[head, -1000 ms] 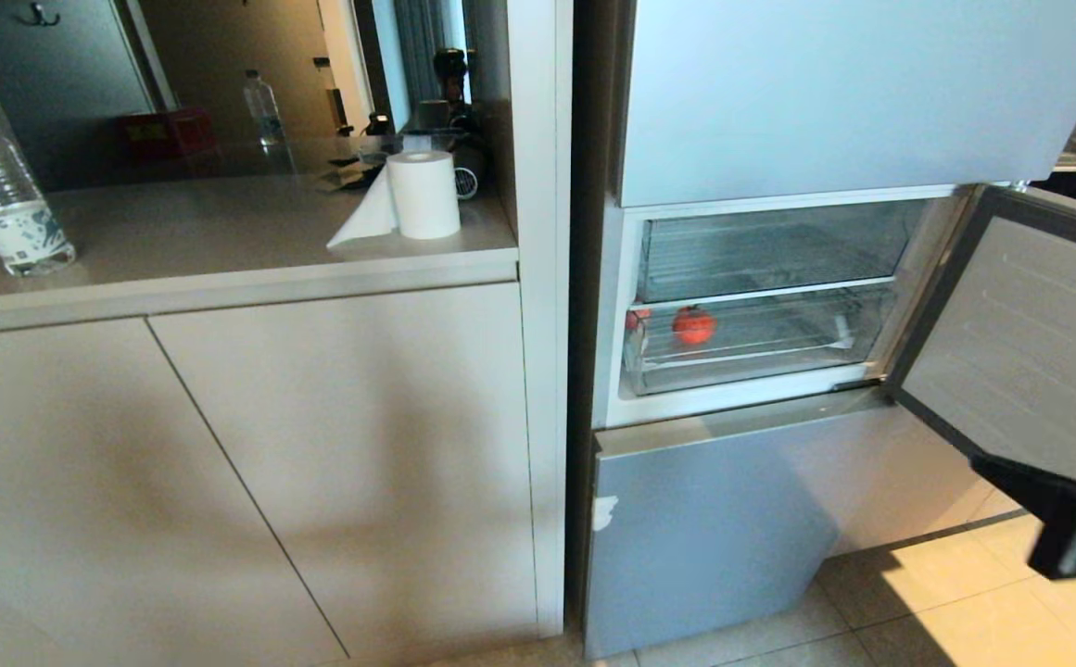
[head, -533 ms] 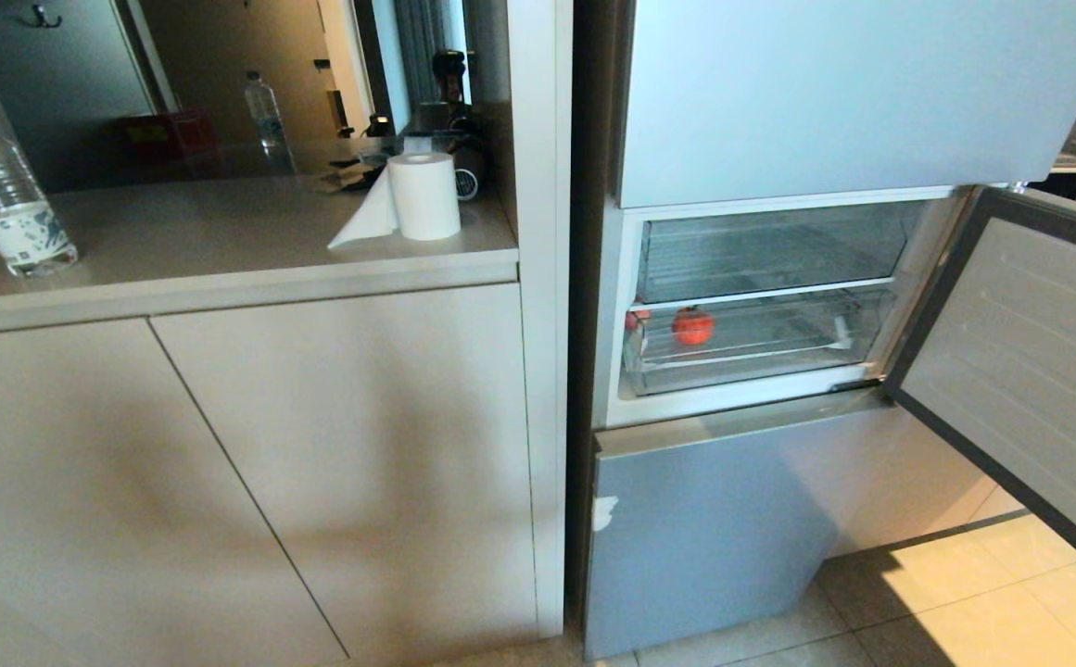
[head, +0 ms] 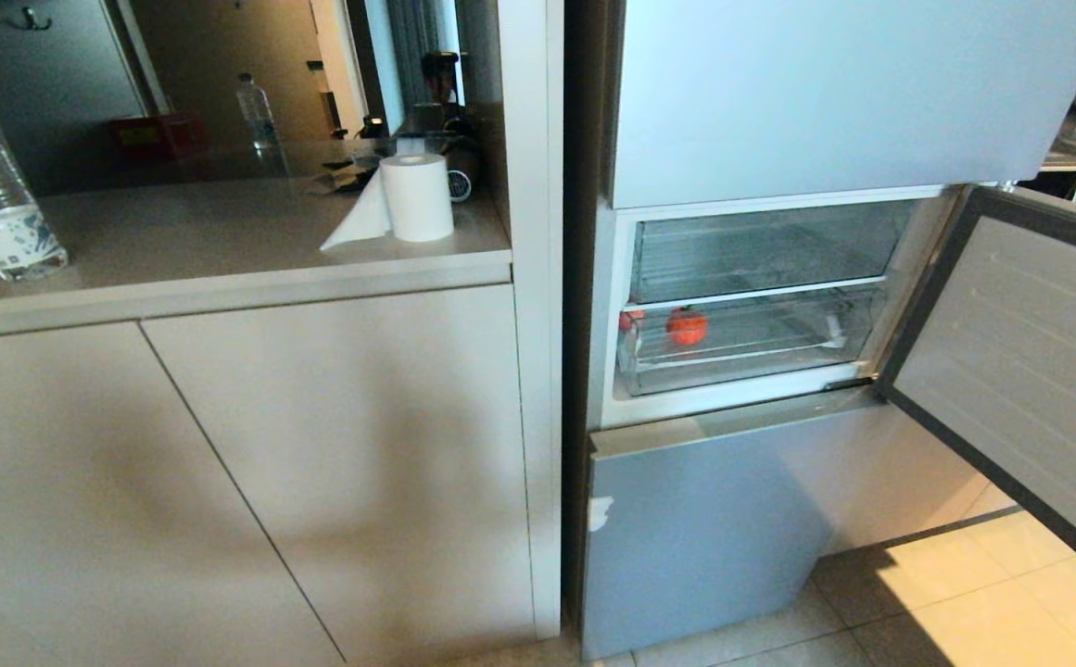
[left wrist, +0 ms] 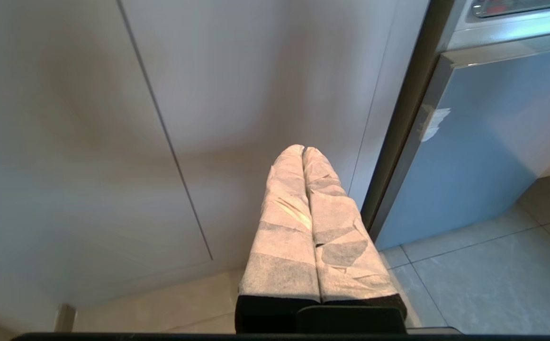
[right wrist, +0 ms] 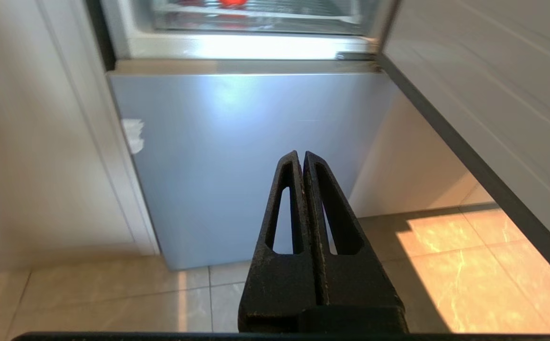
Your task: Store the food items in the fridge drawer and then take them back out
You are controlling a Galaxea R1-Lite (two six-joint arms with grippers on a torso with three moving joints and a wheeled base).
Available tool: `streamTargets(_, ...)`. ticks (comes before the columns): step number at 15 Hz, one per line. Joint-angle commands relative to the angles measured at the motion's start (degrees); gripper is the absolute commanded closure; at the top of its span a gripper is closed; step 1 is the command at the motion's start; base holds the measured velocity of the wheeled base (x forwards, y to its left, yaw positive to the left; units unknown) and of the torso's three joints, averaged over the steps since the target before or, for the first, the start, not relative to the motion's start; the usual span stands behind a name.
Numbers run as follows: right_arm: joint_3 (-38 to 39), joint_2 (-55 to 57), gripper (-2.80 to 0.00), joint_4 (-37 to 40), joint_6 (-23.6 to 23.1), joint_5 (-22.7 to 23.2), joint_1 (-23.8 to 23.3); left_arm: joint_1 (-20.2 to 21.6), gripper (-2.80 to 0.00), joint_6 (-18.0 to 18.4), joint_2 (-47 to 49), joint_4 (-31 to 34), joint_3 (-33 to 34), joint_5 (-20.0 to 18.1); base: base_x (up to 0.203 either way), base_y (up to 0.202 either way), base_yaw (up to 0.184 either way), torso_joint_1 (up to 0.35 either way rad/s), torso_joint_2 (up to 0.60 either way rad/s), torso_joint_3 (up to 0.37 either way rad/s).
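A round red fruit like an apple (head: 687,326) sits inside the wide, shallow, clear plastic fridge drawer (head: 741,369) in the middle section of the pale blue-grey fridge (head: 834,93), towards that drawer's left end. The drawer is pushed in, its thick front lip about level with the white frame around it, under a second clear drawer (head: 760,250) that looks empty. The middle section's grey-lined door (head: 1019,371) stands swung open to the right, above the flat pale-blue bottom door (head: 704,528). Neither arm shows in the head view. The right gripper (right wrist: 302,161) hangs low in front of the bottom door, over the beige tiled floor (right wrist: 445,265), its black slotted fingers pressed together and holding nothing. The left gripper (left wrist: 303,151), its fingers wrapped in white tape, is likewise pinched together and empty, pointing at the beige cabinet front (left wrist: 90,142) beside the fridge. Judging by this, the storing half looks done and the taking-out half not yet begun. The next move calls for a gripper to rise to the drawer's front lip, hook it and draw the bin forward, then spread its fingers and reach in over the lip to the fruit.
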Motion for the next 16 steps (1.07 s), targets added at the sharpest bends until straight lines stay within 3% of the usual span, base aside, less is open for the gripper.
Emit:
streamTargets(1, 0.0, -0.3, 0.00, 0.3, 0.2, 0.0, 0.0, 0.0, 0.00, 0.0, 0.0, 0.0, 0.0, 0.0, 0.008, 0.005, -0.083, 0.008, 0.01, 0.006)
streamTargets(6, 0.0, -0.3, 0.00, 0.2, 5.0, -1.6, 0.0, 0.0, 0.00, 0.0, 0.0, 0.0, 0.0, 0.0, 0.000, 0.009, -0.173, 0.001, 0.00, 0.001)
streamTargets(13, 0.0, -0.3, 0.00, 0.0, 7.1, -2.0, 0.0, 0.0, 0.00, 0.0, 0.0, 0.0, 0.0, 0.0, 0.000, 0.008, -0.170, 0.004, 0.00, 0.003)
streamTargets(16, 0.0, 8.4, 0.00, -2.2, 8.1, -2.2, -0.2, 0.0, 0.00, 0.0, 0.0, 0.0, 0.0, 0.0, 0.000, 0.002, -0.034, 0.000, 0.00, 0.000)
